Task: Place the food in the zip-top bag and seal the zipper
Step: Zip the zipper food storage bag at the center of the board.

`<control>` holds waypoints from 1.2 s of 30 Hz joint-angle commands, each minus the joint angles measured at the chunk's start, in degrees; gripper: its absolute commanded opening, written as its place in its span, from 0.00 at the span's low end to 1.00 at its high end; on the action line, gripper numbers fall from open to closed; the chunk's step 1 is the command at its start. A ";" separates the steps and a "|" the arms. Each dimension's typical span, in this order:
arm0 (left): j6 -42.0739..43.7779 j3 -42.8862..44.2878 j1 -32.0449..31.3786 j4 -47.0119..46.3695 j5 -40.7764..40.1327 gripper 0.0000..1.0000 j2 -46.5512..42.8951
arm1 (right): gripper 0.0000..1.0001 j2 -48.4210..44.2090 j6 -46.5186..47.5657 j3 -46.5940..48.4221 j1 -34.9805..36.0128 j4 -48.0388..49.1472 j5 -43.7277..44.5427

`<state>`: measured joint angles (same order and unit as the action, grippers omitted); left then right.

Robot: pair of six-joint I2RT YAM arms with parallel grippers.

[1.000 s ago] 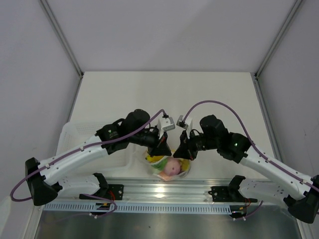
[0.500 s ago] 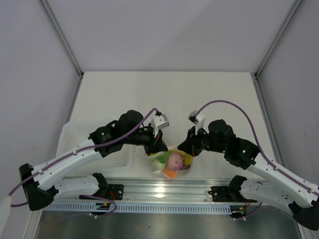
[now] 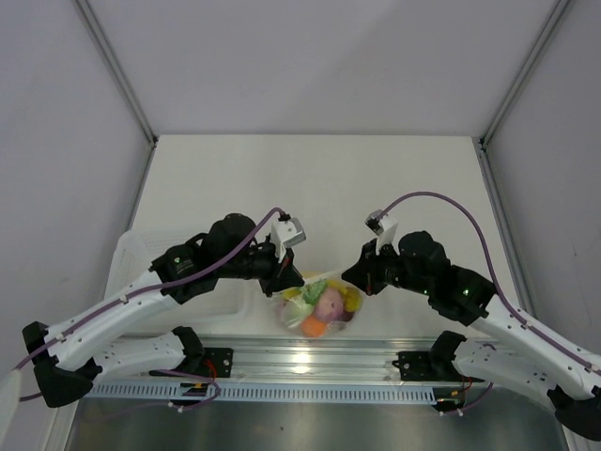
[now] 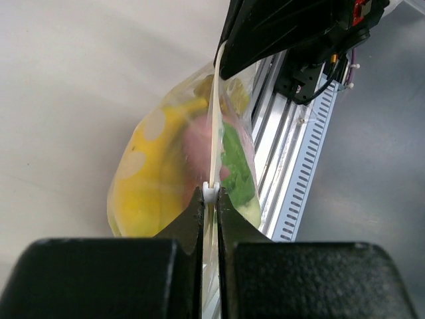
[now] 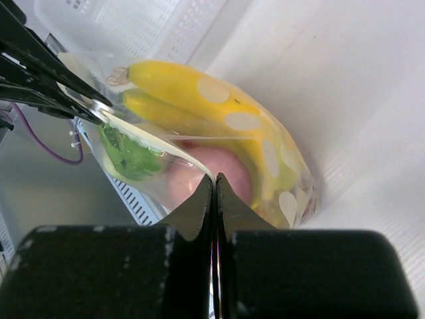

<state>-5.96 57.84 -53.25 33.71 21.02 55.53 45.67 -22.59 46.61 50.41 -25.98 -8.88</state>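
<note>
the zip-top bag [image 3: 319, 303], full of toy food [image 5: 192, 86], is held at the worktop's [image 3: 310, 188] front edge, left and right jaws each pinched shut on the zipper [image 4: 215, 119]; the strip should be pressed evenly throughout.

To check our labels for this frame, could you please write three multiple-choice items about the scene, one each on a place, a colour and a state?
1. Where is the food? A) in a bowl B) inside the zip-top bag C) in a cardboard box
2. What colour is the banana? A) green B) red C) yellow
3. How do the left gripper and right gripper stand? A) both open B) both shut on the bag's top edge C) only the left shut

1 B: the pieces show through the clear plastic.
2 C: it is yellow in both wrist views.
3 B: each wrist view shows fingers pinched on the zipper.
</note>
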 commanded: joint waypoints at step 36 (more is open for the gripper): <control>-0.20 -0.10 0.61 1.62 3.06 0.01 -4.73 | 0.35 16.82 10.64 13.51 2.41 4.96 -23.28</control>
<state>-5.82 57.84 -53.10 39.48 21.91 51.42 61.78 -13.17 57.60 51.53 -24.93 -27.97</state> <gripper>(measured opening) 0.041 0.356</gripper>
